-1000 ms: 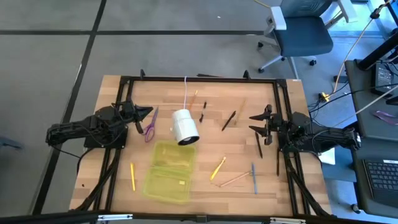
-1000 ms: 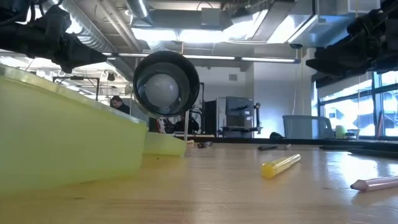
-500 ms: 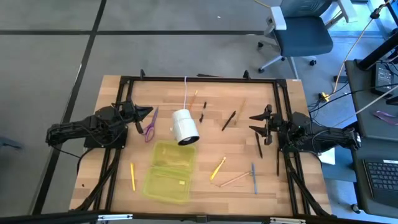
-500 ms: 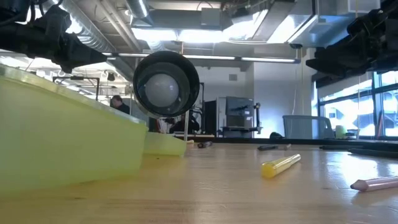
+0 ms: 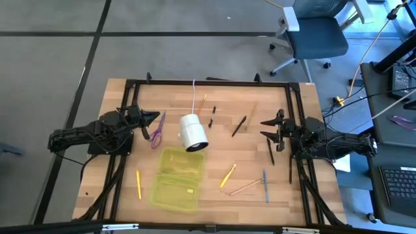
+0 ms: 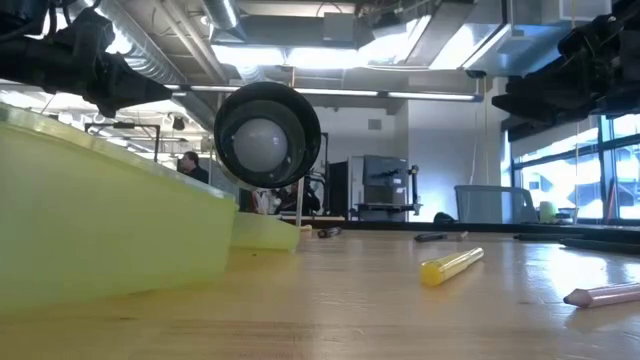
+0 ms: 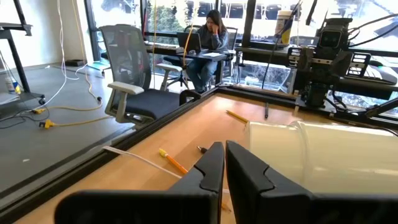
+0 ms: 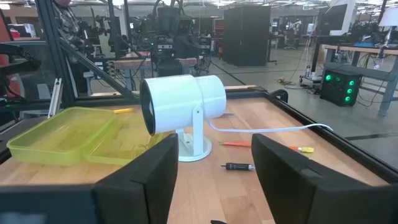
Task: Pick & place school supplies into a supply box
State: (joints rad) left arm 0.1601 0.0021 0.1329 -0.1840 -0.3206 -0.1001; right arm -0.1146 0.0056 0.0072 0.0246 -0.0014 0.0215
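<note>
Right by the shut, empty left gripper (image 5: 156, 117) lay the purple scissors (image 5: 156, 133), pointing crosswise to it. Right gripper (image 5: 263, 128) was half open, empty, farther off. Supply box (image 5: 176, 179) sat open nearby.

Beyond the table's (image 5: 299, 104) far edge, well apart from both claws, a blue-grey office chair (image 5: 316, 34) stands on grey floor (image 5: 52, 71) crossed by dark seams. Ahead of the left claw, past the table edge, a grey mesh chair (image 7: 127, 78) sits before tall windows (image 7: 168, 15), where a person (image 7: 208, 46) sits at a desk (image 7: 186, 56). Overhead, ducts (image 6: 150, 45) and bright strip lights (image 6: 270, 55) run across the ceiling, and a large window (image 6: 575, 180) lights the room's right side.
</note>
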